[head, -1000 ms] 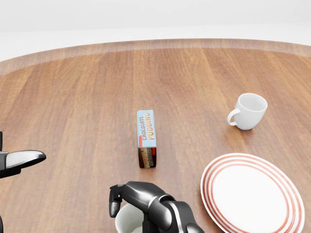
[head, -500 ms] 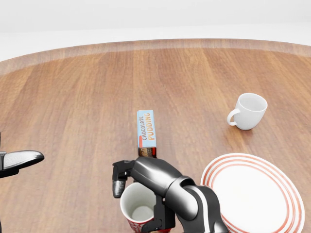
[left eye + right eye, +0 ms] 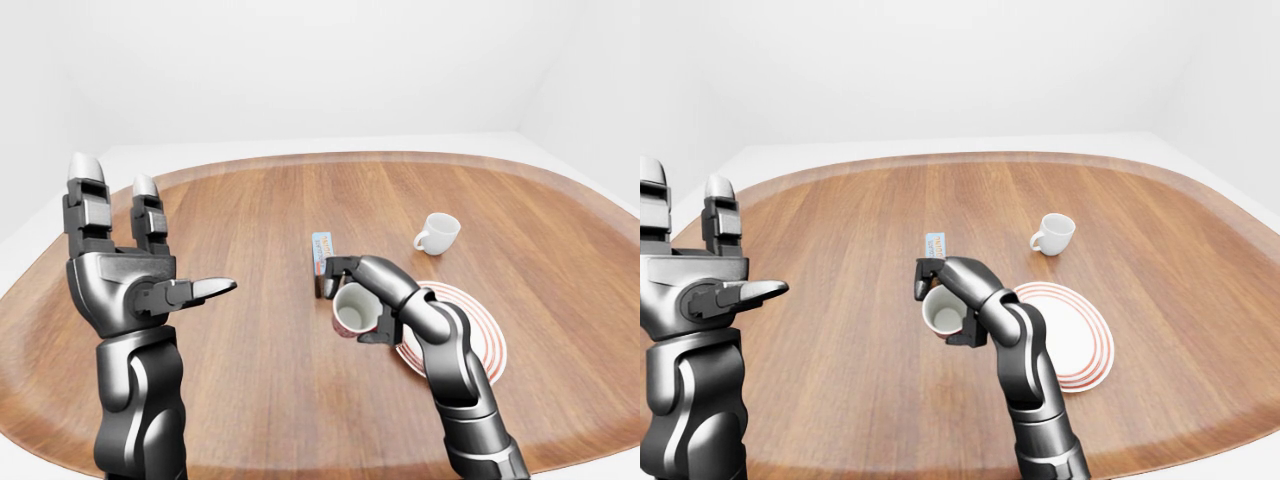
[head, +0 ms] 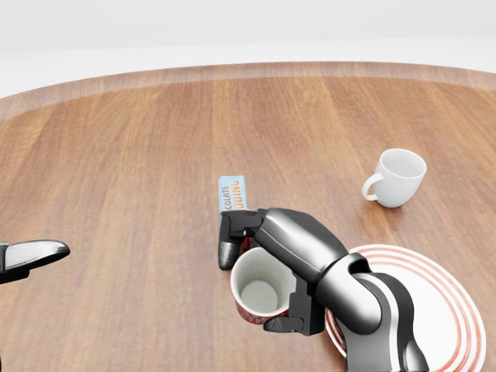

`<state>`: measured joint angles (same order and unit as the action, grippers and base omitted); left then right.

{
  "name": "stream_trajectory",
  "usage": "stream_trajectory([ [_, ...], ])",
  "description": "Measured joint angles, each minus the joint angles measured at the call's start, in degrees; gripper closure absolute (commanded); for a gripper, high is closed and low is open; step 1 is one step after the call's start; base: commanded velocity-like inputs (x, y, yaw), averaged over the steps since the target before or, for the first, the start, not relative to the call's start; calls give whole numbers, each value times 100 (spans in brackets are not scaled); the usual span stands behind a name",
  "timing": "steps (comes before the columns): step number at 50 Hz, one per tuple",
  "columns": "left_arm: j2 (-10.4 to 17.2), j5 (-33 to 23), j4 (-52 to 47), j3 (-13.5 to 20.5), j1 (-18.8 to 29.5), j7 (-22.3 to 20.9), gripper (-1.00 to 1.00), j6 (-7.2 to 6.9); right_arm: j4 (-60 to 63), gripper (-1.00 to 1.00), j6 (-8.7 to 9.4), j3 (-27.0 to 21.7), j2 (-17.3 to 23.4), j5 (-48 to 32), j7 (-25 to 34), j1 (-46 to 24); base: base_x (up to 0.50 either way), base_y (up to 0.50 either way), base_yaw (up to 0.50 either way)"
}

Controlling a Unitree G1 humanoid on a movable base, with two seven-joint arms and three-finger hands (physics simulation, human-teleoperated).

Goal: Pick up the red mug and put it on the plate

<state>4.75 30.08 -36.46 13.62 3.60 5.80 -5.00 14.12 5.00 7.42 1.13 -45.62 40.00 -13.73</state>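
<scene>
With its fingers wrapped round the red mug (image 4: 262, 293), the right hand (image 4: 267, 267) holds it tilted above the counter (image 4: 116, 170), just left of the plate (image 4: 418, 310). Left hand (image 3: 125, 270) is up, fingers spread, gripping nothing.

The surface (image 4: 116, 155) is smooth brown wood with a soft sheen, the plate (image 4: 434, 310), the white cup (image 4: 399, 177) and the red mug (image 4: 260, 294) look like glazed ceramic, the pudding box (image 4: 232, 194) printed cardboard, and both hands glossy dark metal.
</scene>
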Motion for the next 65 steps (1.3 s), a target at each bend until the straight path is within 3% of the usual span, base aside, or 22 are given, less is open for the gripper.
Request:
stream_trajectory([
  [36, 2, 22, -30, 16, -8, 11, -100, 0, 172, 100, 0, -1339, 993, 491, 0, 275, 0, 0, 0],
  [47, 4, 26, -41, 16, -4, 18, -100, 0, -397, 100, 0, -1752, 1383, 766, -85, 126, 0, 0, 0],
  [65, 13, 56, -59, 25, 9, 29, -100, 0, -2134, 100, 0, -1990, 2065, 1166, -579, -602, 0, 0, 0],
])
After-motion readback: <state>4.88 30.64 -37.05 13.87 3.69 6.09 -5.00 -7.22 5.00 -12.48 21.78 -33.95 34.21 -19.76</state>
